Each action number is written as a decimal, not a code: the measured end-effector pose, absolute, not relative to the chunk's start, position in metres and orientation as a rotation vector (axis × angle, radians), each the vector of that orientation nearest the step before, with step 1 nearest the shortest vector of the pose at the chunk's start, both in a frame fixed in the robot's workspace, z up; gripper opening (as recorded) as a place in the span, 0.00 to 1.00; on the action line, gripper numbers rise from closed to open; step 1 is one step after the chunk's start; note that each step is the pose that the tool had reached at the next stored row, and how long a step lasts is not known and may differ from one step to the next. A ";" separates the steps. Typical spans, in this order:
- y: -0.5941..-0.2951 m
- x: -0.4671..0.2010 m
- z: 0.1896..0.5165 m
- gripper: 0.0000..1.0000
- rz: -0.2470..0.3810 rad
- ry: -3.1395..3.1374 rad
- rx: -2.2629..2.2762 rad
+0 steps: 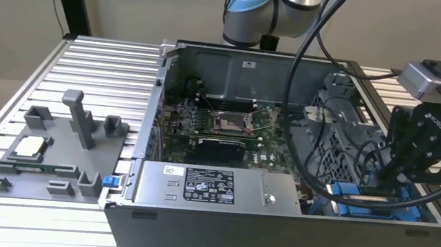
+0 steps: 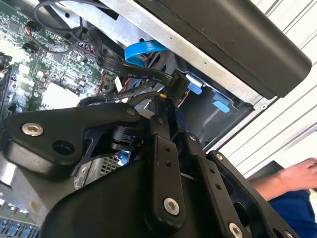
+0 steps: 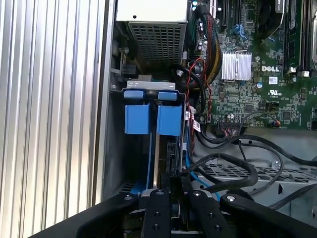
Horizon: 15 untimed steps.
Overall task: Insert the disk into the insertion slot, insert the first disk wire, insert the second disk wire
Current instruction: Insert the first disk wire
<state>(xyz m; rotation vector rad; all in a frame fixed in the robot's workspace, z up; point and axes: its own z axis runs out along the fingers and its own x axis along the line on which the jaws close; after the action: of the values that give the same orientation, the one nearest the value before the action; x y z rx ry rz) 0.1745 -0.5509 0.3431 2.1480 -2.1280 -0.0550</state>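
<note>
Grip: hand [image 1: 382, 179] reaches down into the computer case [image 1: 273, 242] at the exterior view's right, and in the second wrist view its fingers are pinched together on the black plug of a disk wire [image 2: 176, 84].
Drive bay: disk [image 1: 352, 194] sits in the insertion slot [image 3: 118, 148] with its blue carrier showing, just below the hand.
Surroundings: the case lies open on the slotted metal counter [image 1: 102, 66], and the grey power-supply box [image 1: 213, 188] is next to the slot.

A black wire [image 2: 133, 73] is sitting between the black jaws, bright blue tabs [image 3: 152, 119] are showing ahead, a green board [image 3: 247, 99] is glinting beside.
</note>
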 end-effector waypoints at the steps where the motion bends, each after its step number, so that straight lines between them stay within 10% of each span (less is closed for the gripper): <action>1: -0.551 0.174 0.343 0.00 -0.056 -2.137 2.140; 15: -0.553 0.174 0.342 0.00 -0.040 -2.162 2.133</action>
<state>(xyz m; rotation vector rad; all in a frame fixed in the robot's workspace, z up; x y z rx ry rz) 0.1741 -0.5533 0.3421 2.1333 -2.1618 -0.0402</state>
